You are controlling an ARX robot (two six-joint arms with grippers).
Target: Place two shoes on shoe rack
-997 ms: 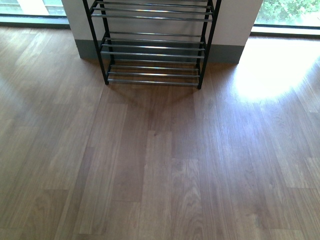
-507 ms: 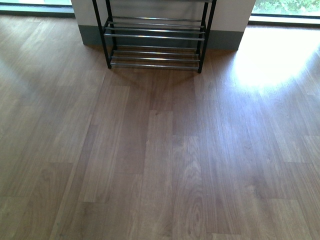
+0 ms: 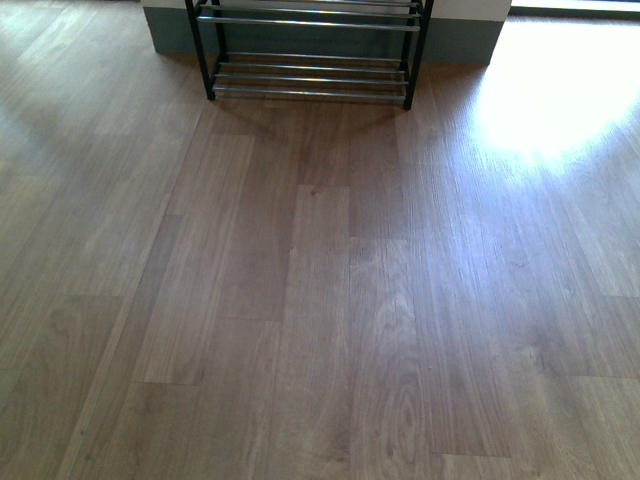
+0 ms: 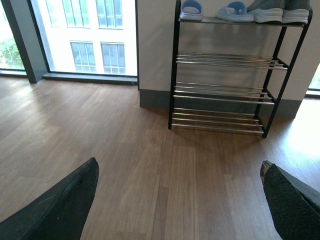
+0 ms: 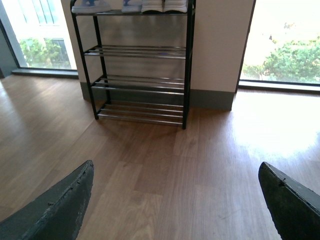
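We see the pale blue slide sandals (image 4: pixel 216 10) on the top tier of the shoe rack (image 4: pixel 223 92), side by side, toes toward us. Just beside them on the same tier sit the grey sneakers (image 4: pixel 280 11), only their white soles and lower edges showing at the frame's edge. In the right wrist view the same footwear lines the top tier, cut off by the picture's border. The three lower tiers of silver rods show only bare rods.

The rack stands against a pale wall with a grey skirting board (image 5: pixel 212 98), between two tall windows (image 4: pixel 90 37). In the front view only its lowest tiers show, at the far edge of the wooden floor (image 3: pixel 320 300). A bright patch of sunlight (image 3: pixel 560 95) lies on the floor.

Our left tool (image 4: pixel 177 200) is spread wide open, holding nothing. Our right tool (image 5: pixel 175 202) is likewise wide open and empty. Both hang above the floor, well apart from the rack.
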